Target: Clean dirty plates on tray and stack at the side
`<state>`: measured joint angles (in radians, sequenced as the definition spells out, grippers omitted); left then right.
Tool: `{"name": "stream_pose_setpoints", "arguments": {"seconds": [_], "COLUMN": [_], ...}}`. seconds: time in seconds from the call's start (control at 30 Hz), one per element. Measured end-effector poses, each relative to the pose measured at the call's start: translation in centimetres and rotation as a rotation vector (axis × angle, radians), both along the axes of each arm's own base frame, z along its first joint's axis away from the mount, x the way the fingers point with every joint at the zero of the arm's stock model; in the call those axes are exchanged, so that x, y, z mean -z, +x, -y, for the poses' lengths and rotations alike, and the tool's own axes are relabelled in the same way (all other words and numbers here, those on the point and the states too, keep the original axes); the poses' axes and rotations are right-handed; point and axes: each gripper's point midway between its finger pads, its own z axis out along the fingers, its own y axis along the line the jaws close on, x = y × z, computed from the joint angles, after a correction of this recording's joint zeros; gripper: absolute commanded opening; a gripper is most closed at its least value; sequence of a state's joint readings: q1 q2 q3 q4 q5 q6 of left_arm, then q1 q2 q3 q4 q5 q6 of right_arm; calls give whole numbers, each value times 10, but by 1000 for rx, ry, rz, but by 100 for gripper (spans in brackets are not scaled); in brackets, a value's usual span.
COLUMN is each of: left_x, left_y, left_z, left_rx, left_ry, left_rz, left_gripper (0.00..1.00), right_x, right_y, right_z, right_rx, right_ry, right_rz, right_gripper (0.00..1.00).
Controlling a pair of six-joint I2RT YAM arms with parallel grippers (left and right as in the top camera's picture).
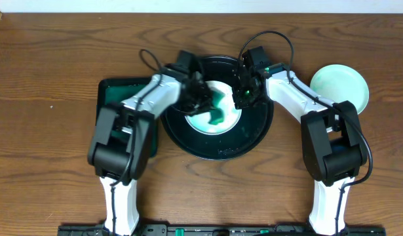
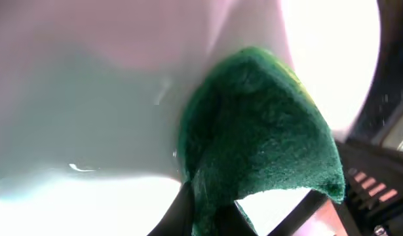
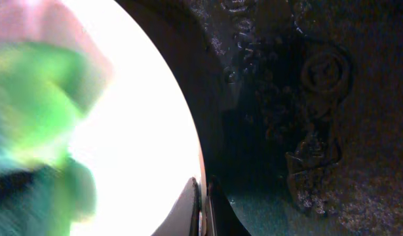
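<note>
A plate (image 1: 224,121) with green smears lies in the middle of the large round black tray (image 1: 217,149). My left gripper (image 1: 200,98) is shut on a green scouring sponge (image 2: 260,131) and presses it on the plate's middle. My right gripper (image 1: 242,94) is shut on the plate's right rim (image 3: 200,196), the rim pinched between its fingers; the plate (image 3: 135,144) and the tray floor (image 3: 306,98) show in the right wrist view. A pale mint plate (image 1: 340,87) lies alone on the table at the right.
A dark green rectangular tray (image 1: 122,95) lies left of the black tray, partly under my left arm. The brown wooden table (image 1: 50,151) surrounds both.
</note>
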<state>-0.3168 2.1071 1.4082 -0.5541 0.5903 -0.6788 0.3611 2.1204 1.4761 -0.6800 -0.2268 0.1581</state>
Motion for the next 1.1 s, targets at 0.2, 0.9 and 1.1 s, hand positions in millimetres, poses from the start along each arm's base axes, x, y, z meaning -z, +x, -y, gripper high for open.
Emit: {"name": "stream_pose_setpoints", "arguments": {"seconds": [0.2, 0.9, 1.1], "left_x": [1, -96, -87], "left_y": [4, -33, -44], "left_z": [-47, -108, -162], "left_rx": [-68, -19, -104], "left_ry": [27, 385, 451], "left_rz": [-53, 129, 10], "left_gripper": [7, 7, 7], "right_x": [0, -2, -22], "right_y": [0, 4, 9], "right_z": [0, -2, 4], "right_rx": [0, -14, -44], "right_ry": [0, 5, -29], "right_rz": [0, 24, 101], "right_gripper": [1, 1, 1]}}
